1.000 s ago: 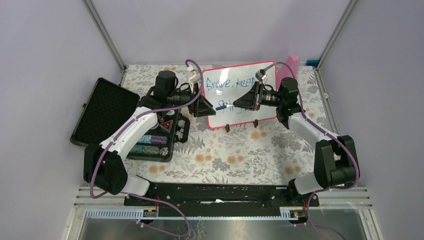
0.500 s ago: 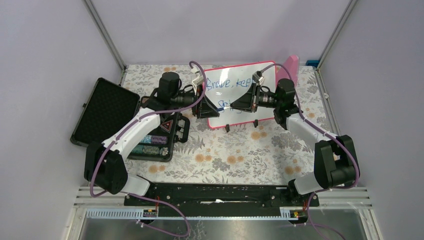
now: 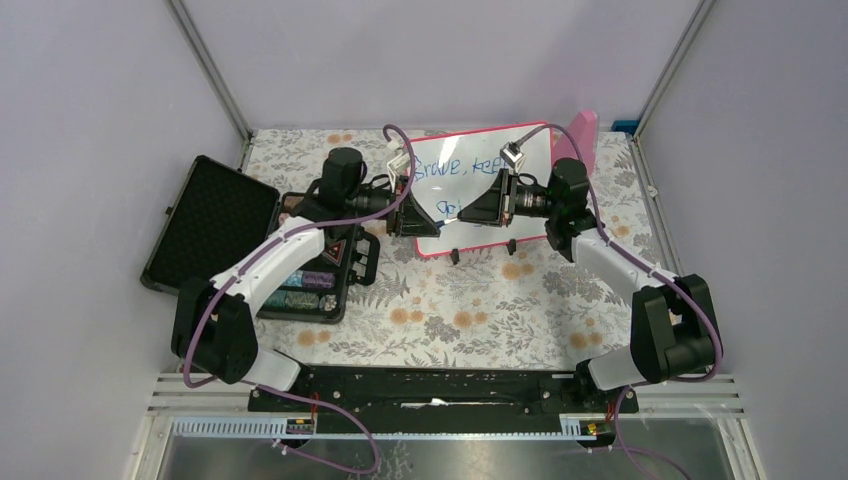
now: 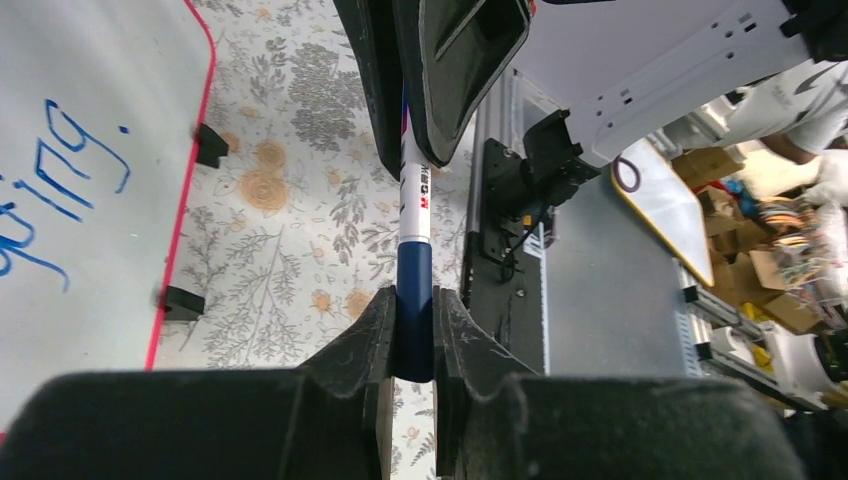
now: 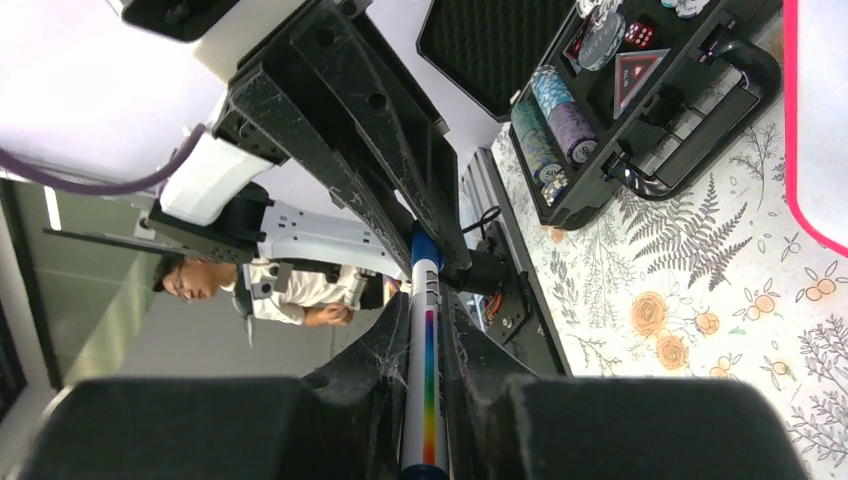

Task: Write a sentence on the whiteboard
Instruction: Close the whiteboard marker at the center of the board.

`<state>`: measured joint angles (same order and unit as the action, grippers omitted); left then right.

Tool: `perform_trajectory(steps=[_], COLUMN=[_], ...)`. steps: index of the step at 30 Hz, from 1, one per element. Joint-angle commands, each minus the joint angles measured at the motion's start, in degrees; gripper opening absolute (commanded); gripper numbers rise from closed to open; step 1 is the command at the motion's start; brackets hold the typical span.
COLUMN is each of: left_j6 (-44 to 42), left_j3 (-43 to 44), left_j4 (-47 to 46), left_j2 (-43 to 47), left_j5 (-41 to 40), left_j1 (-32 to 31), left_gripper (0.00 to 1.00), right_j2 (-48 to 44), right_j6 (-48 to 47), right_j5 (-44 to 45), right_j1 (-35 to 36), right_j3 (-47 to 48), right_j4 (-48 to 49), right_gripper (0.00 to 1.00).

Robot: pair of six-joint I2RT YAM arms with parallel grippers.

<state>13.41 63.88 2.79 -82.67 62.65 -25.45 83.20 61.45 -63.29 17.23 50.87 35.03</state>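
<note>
The whiteboard point(image 3: 445, 188) with its red-pink frame stands at the back middle. The blue sentence point(image 3: 450, 168) shows "Brave, keep" on top; the arms hide most of the second line. The left wrist view shows the board point(image 4: 90, 60) and "going." point(image 4: 60, 170). In front of the board, my left gripper point(image 3: 422, 216) is shut on the marker's dark blue cap point(image 4: 414, 300). My right gripper point(image 3: 458, 213) is shut on the white marker point(image 5: 425, 340) body. The marker point(image 4: 413, 190) runs straight from one gripper into the other, and the fingertips nearly meet.
An open black case point(image 3: 318, 268) of poker chips lies at the left, its lid point(image 3: 205, 220) flat beside it; the case also shows in the right wrist view point(image 5: 640, 110). A solid pink paddle point(image 3: 585, 133) leans behind the board's right end. The tablecloth is floral.
The two grippers have closed in on each other, left moving right and right moving left. The stretch of marker seen between them has shrunk to almost nothing.
</note>
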Motion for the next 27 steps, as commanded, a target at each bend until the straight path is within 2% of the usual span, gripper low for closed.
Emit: perform_trajectory(steps=[1,27], left_j6=[4.86,8.76], left_j3=[-0.34,0.46], left_j4=[-9.41,-15.48], left_j2=[-0.51,-3.57], left_j5=[3.99,2.32], left_j1=[-1.18,-2.68], left_gripper=[0.0,0.0], right_j2=[-2.15,2.07], right_j6=[-5.44,-6.02], right_j5=[-2.46,-2.49], right_j1=[3.47,14.81], right_j3=[1.08,1.55], right_j4=[-0.29,0.64], right_gripper=[0.0,0.0])
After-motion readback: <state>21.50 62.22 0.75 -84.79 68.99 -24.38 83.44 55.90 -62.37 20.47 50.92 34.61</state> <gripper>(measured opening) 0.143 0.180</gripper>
